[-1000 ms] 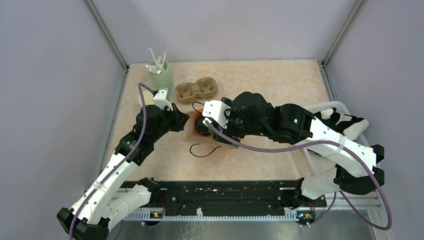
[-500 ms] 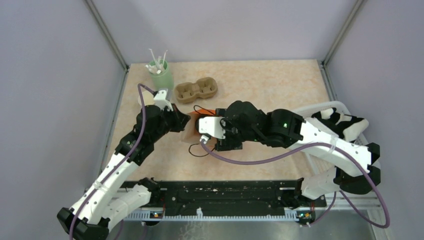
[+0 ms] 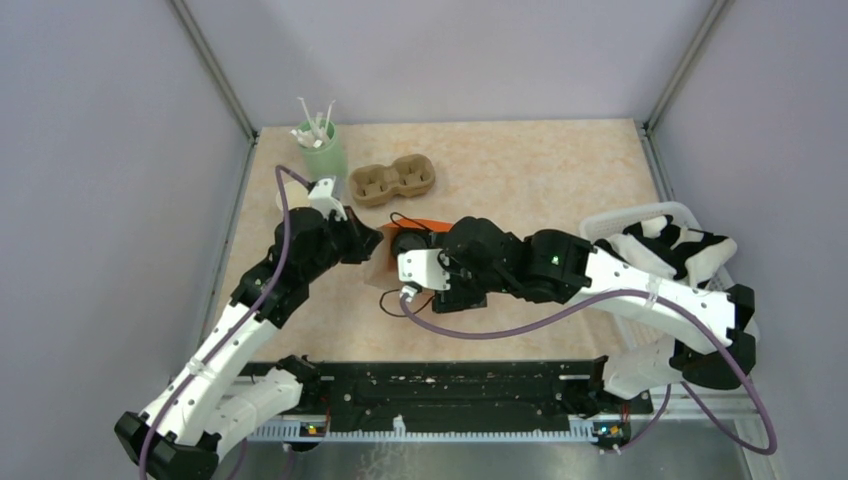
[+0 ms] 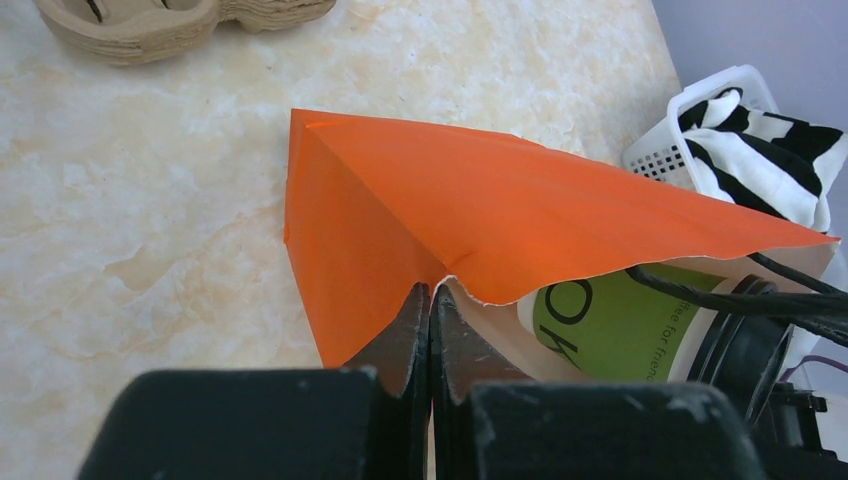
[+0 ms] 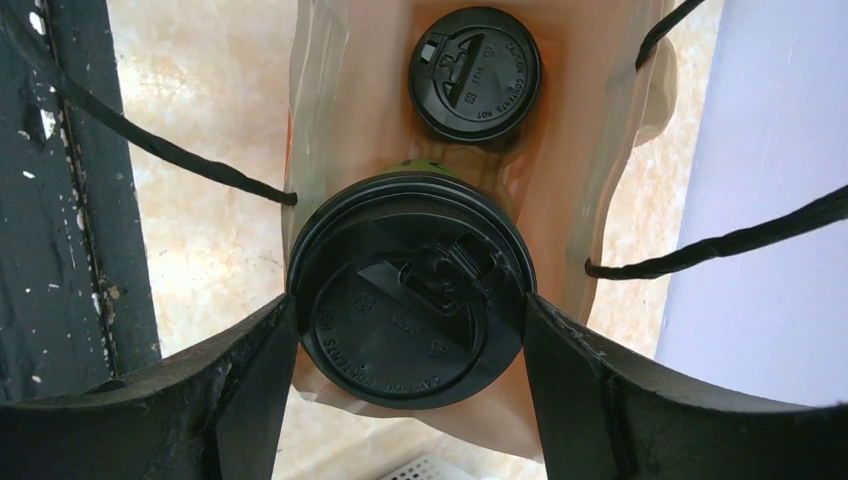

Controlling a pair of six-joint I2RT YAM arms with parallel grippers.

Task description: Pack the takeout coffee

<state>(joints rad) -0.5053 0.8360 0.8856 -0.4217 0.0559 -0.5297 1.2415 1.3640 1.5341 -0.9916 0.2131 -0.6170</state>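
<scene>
The takeout coffee (image 5: 405, 290) sits between the fingers (image 5: 250, 370) of the right pincer (image 5: 407, 312), which is clamped on the sides of its black lid (image 5: 400, 330). The cup's long axis runs straight away from that pincer, with the lid facing back at the wrist and the base pointing ahead into the open mouth of the orange bag (image 4: 480, 200). Deeper in the bag, beyond the pincer's tips, a second black lid (image 5: 475, 72) also faces back. Black cord handles (image 5: 170, 150) trail off to either side of the pincer.

The right wrist view hides the cup's body behind the lid. The left wrist view shows it side-on: a green wall with dark lettering, the lid end away from the left pincer (image 4: 430, 310), the base end covered by the bag's orange flap. Whether the cup lies level or tilted I cannot tell. The left pincer is pressed together on the bag's rim, pinching it.

From above, the right arm (image 3: 560, 265) covers most of the cup and the bag's mouth. Past the left pincer's tips lie the marbled surface (image 4: 150, 220) and a white basket (image 4: 665, 150) holding striped cloth (image 4: 770, 150)
</scene>
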